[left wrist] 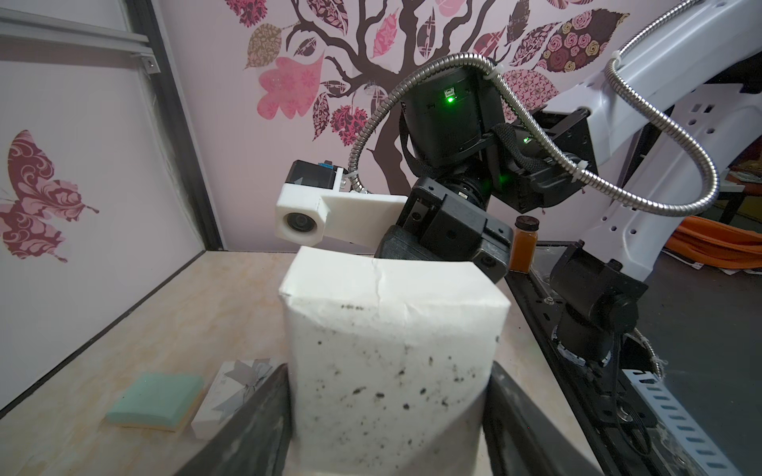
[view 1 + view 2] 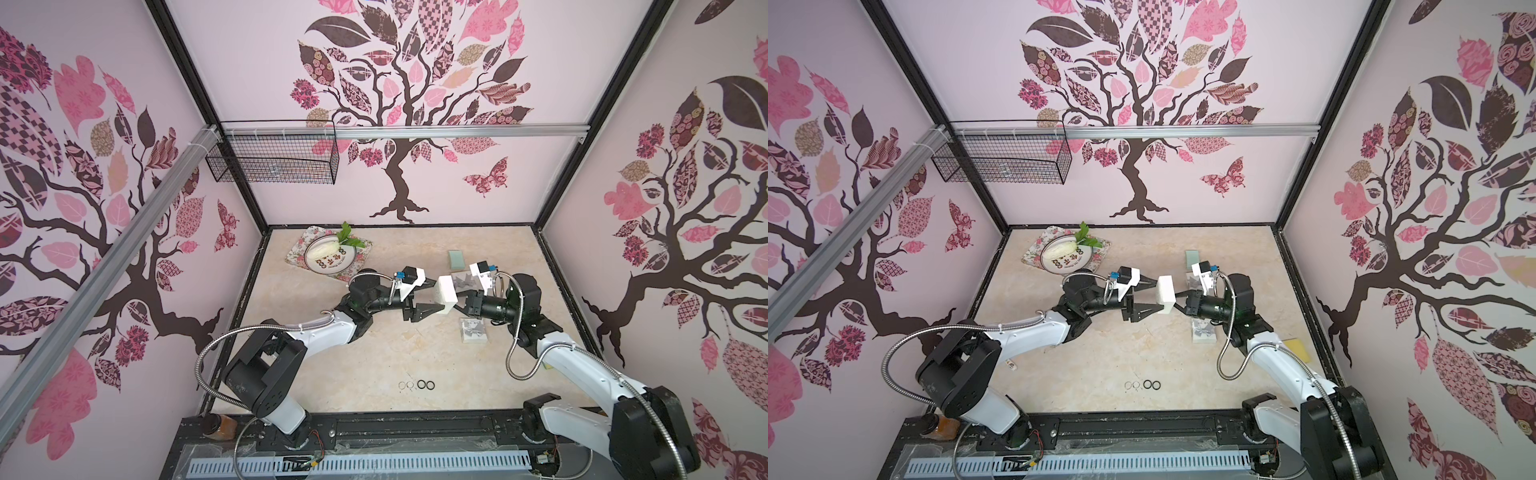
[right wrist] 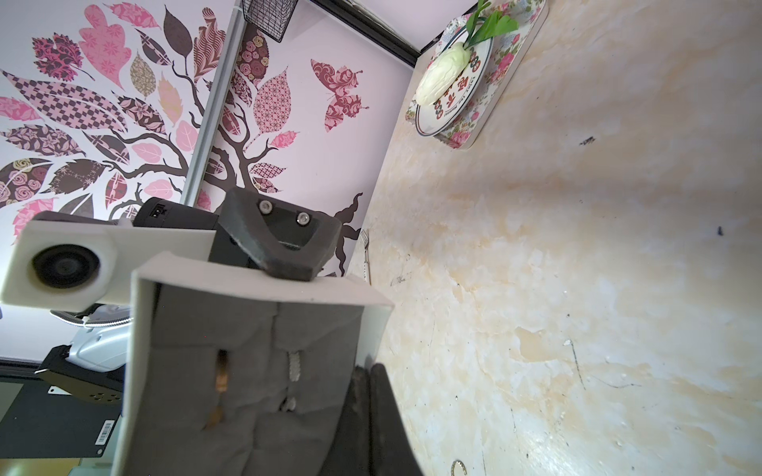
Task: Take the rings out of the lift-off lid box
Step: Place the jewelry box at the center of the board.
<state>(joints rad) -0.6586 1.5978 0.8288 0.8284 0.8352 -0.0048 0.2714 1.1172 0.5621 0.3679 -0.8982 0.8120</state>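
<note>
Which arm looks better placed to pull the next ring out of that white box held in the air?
Right. The right end effector is shut at the open face of the white box, near a ring in the grey cushion. The left end effector is clamped on the box, holding it up.

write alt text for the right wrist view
An open white cardboard box with a grey padded insert fills the foreground, two small rings tucked in its slots. The left gripper's dark finger presses its far wall; beige marbled tabletop lies beside it.
</note>
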